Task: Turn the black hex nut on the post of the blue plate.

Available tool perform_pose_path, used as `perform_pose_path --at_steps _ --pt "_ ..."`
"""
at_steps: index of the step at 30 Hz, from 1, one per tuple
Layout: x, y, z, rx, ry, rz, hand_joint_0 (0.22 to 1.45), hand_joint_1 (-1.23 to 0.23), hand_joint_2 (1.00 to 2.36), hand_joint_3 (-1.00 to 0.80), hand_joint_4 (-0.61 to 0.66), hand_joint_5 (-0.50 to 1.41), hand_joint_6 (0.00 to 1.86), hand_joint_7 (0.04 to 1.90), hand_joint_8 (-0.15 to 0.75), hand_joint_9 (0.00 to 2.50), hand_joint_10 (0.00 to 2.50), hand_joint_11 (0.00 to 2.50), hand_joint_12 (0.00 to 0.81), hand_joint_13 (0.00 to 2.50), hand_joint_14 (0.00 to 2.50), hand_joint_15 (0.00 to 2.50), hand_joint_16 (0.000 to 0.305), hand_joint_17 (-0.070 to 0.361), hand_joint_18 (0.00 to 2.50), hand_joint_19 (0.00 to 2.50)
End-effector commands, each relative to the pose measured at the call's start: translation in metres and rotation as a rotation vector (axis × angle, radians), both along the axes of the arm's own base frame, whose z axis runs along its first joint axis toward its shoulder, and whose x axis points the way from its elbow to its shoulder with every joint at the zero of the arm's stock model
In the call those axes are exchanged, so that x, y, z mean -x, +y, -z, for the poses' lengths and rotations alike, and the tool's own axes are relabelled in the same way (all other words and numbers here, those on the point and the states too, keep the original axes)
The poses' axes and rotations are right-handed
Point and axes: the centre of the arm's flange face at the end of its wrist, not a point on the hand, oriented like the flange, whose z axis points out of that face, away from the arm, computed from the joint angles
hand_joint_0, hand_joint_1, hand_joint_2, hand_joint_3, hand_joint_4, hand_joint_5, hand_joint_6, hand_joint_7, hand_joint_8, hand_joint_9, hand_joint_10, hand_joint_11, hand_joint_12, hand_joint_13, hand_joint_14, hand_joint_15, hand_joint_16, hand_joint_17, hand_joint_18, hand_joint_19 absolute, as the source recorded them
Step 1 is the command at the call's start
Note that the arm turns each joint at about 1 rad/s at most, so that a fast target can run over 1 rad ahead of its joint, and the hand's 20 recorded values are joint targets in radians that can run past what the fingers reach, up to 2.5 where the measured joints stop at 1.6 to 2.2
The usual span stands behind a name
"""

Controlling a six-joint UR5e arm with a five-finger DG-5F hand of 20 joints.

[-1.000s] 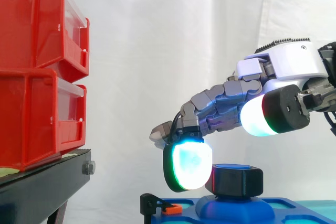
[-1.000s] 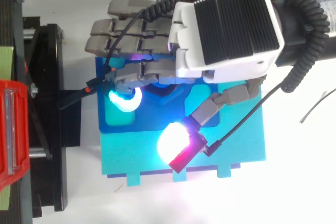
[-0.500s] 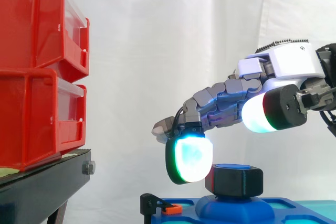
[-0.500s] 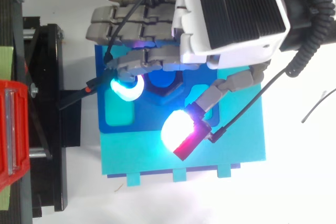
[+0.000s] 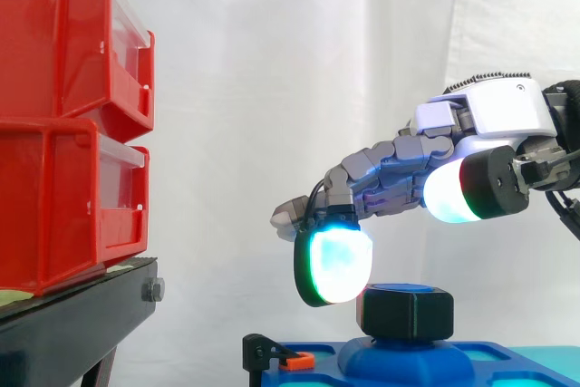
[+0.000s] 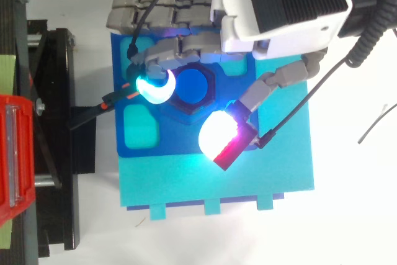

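The black nut (image 5: 405,314) sits on the post (image 6: 191,86) of the blue plate (image 6: 118,134), with an orange clip (image 5: 294,361) at the plate's left edge and red bins (image 5: 72,124) on a black stand (image 5: 82,314) further left. The robot hand (image 6: 279,4) hangs over it spread: one glowing fingertip (image 5: 333,265) just left of the nut, the thumb (image 5: 462,195) raised clear above.

Backdrop: white curtain (image 5: 299,88) hung in soft folds behind my work | Across from me: two red bins (image 5: 63,133) stacked on a black stand (image 5: 72,324), bolt (image 5: 152,291) in its edge | Surface: plain white tabletop (image 6: 347,215) | Light: bright, even
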Motion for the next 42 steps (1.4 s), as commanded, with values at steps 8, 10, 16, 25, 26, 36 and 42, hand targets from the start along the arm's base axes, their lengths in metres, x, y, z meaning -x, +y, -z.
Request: perform_pose_path --at_steps 8,10,16,25,26,36,42 --pt "0.008 -0.024 0.001 0.004 -0.001 -0.016 0.47 -0.32 1.0 -0.5 0.2 -0.21 0.5 1.11 0.232 0.12 0.0 0.03 0.363 0.11 0.0 0.04 0.057 0.128 0.0 0.09" --pt "0.01 -0.026 0.003 0.003 -0.001 -0.016 0.47 -0.32 1.0 -0.5 0.2 -0.21 0.5 1.11 0.232 0.12 0.0 0.02 0.363 0.11 0.0 0.04 0.057 0.128 0.0 0.08" --pt "0.014 -0.039 0.004 0.003 -0.01 -0.022 0.47 -0.32 1.0 -0.5 0.19 -0.21 0.5 1.11 0.231 0.12 0.0 0.03 0.363 0.11 0.0 0.04 0.057 0.128 0.0 0.08" --pt "0.016 -0.044 0.003 0.0 -0.013 -0.025 0.47 -0.32 1.0 -0.5 0.2 -0.21 0.5 1.11 0.232 0.12 0.0 0.03 0.363 0.12 0.0 0.04 0.057 0.128 0.0 0.08" --pt "0.015 -0.043 0.002 -0.001 -0.015 -0.026 0.47 -0.32 1.0 -0.5 0.2 -0.21 0.5 1.11 0.232 0.12 0.0 0.03 0.364 0.12 0.0 0.04 0.057 0.128 0.0 0.09" --pt "0.001 -0.029 -0.01 -0.004 -0.085 -0.023 0.47 -0.32 1.0 -0.5 0.2 -0.21 0.5 1.11 0.233 0.12 0.0 0.03 0.364 0.12 0.0 0.04 0.057 0.129 0.0 0.09" --pt "-0.006 -0.017 -0.017 -0.002 -0.086 -0.017 0.47 -0.32 1.0 -0.5 0.2 -0.21 0.5 1.11 0.234 0.12 0.0 0.03 0.365 0.12 0.0 0.04 0.057 0.129 0.0 0.09"
